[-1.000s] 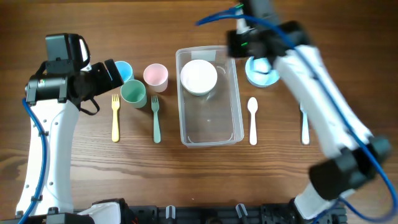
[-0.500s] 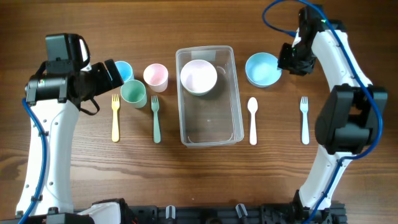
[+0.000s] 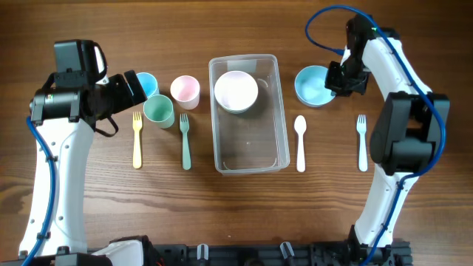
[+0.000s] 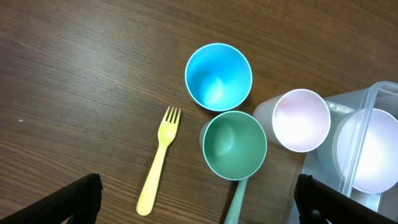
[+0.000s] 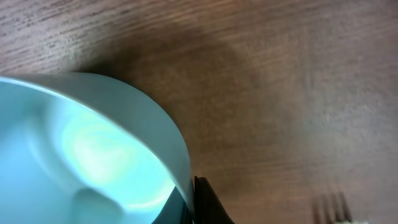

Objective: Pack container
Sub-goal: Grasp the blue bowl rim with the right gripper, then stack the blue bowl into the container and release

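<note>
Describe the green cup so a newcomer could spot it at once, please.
Find the clear container in the middle of the table; three cups cluster on its left. The green cup stands between the heads of the yellow fork and the green fork, unlike the blue cup and pink cup.

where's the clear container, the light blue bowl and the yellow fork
clear container (image 3: 250,148): overhead view, bare floor of the tub
light blue bowl (image 3: 310,86): overhead view, inside of the bowl
yellow fork (image 4: 155,173): left wrist view, middle of its handle
</note>
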Robot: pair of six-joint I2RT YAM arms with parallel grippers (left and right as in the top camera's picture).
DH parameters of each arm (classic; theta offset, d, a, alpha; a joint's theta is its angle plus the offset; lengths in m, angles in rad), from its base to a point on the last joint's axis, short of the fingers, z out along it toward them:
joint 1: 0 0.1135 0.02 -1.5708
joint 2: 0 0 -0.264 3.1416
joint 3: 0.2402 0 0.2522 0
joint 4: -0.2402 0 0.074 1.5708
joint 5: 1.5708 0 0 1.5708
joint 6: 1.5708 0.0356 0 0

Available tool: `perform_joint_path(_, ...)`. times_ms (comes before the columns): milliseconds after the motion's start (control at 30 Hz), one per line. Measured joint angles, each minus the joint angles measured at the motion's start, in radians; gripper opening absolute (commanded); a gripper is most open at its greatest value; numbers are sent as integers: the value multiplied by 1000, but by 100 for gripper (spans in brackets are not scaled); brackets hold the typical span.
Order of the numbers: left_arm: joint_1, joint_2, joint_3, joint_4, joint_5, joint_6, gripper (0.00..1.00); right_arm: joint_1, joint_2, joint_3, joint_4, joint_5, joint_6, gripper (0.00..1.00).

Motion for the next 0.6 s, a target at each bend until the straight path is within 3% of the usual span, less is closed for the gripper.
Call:
perform_joint_path(67,0,0,0,0,0,0,100,1,-44,-1,-11,9,0,4)
perform_joint_path(167,0,0,0,0,0,0,100,48,-282,-2,-15,8,0,4)
perform_joint_path(267,0,0,0,0,0,0,100,216,-536,3,26,8,-2,4)
perform_joint_path(333,0,0,0,0,0,0,100,342,-603,11,55,5,-11,4)
perform_joint_path(467,0,0,0,0,0,0,100,502,-501,13,76,42,-18,4)
perform_joint_path(600,0,0,0,0,0,0,100,512,-275,11,146,60,-23,4)
